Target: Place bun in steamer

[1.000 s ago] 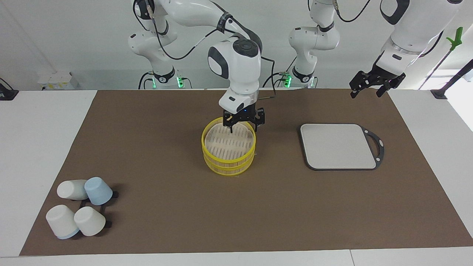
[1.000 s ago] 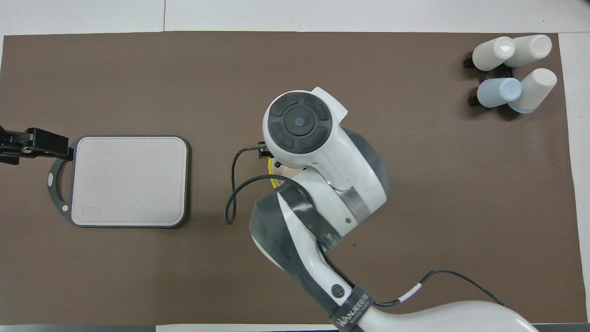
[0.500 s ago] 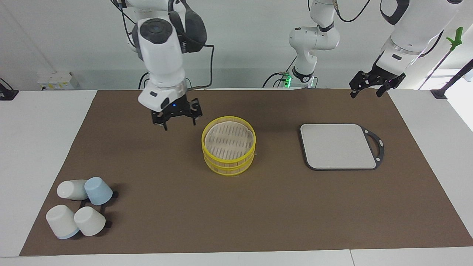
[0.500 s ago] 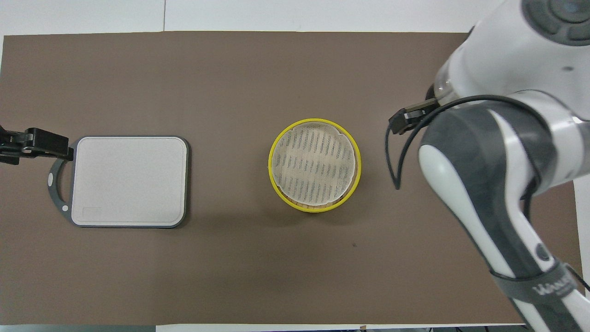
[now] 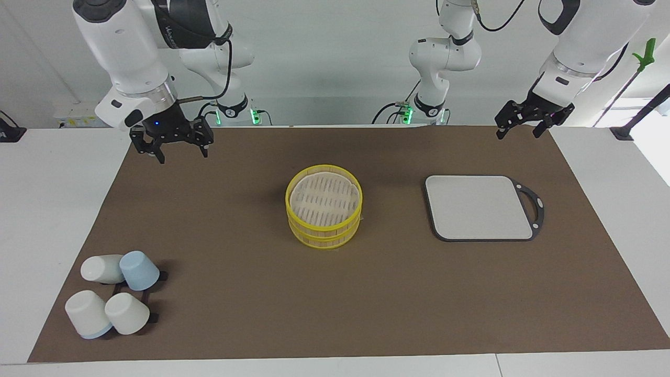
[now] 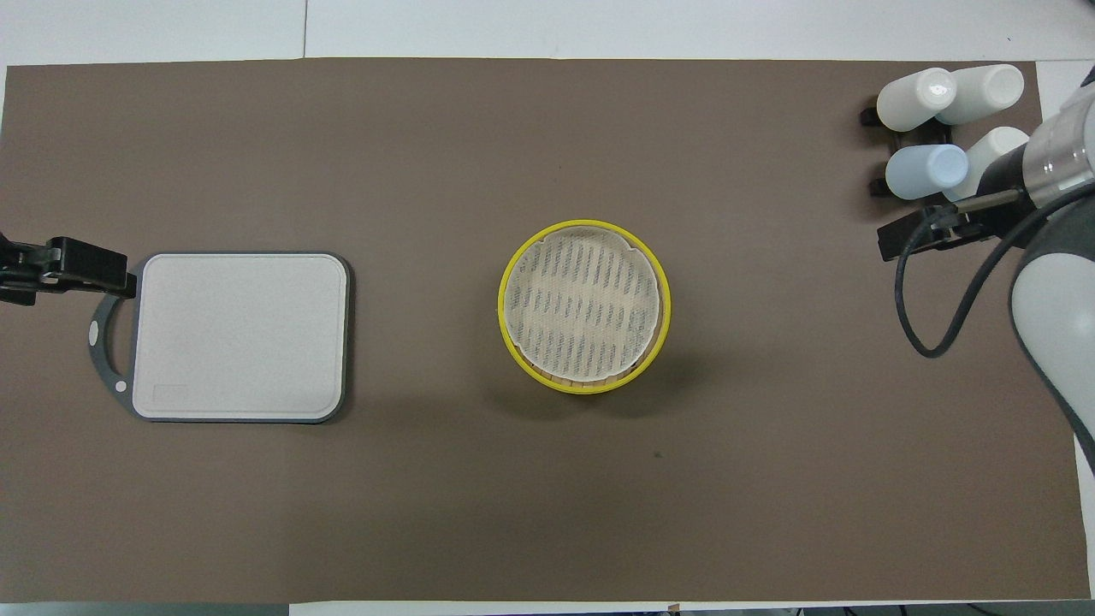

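With the lid closed on the steamer point(image 5: 323, 212), no bun is visible, and both the right gripper point(image 5: 177, 147) and left gripper point(image 5: 525, 125) hang wide open, empty, suggesting completion.

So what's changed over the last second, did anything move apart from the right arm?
The right gripper rose off the steamer and swung away to the right arm's end of the mat, open and empty. The left gripper waits over the mat's other end. Steamer, grey board and cups stayed put.
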`<state>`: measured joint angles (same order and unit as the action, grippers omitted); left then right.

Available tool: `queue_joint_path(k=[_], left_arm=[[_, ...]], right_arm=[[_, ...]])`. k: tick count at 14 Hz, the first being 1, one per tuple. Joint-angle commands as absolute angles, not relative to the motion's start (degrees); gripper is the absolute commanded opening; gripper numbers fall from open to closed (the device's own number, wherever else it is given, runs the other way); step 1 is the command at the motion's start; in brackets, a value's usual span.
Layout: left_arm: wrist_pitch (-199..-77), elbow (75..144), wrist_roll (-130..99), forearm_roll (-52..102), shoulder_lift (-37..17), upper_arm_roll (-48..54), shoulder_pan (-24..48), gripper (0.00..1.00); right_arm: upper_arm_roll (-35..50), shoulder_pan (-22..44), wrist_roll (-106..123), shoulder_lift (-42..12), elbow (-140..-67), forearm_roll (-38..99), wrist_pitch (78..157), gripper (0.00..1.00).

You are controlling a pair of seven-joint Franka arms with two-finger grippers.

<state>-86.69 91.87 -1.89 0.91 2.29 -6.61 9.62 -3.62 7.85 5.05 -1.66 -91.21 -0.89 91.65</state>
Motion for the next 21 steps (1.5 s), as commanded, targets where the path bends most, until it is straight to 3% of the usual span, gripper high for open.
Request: queue_joint_path(k=[1, 8, 21], left_arm=[[-87.45, 92.02, -1.05, 1.67, 2.37, -6.15, 8.88, 1.00], [-87.45, 92.02, -0.97, 1.67, 2.29, -6.15, 8.79, 1.00], [-87.45, 91.93, -1.05, 1.67, 2.29, -6.15, 8.79, 1.00]], right_arm=[[-2.90, 5.46, 5.36, 4.22, -99.05, 0.00, 95.27, 1.00], [-2.99, -0.96, 8.09, 4.13, -98.61, -1.14, 95.71, 1.00], [-2.99, -2.55, 7.47, 3.43, -97.82, -0.88, 93.79, 1.00]])
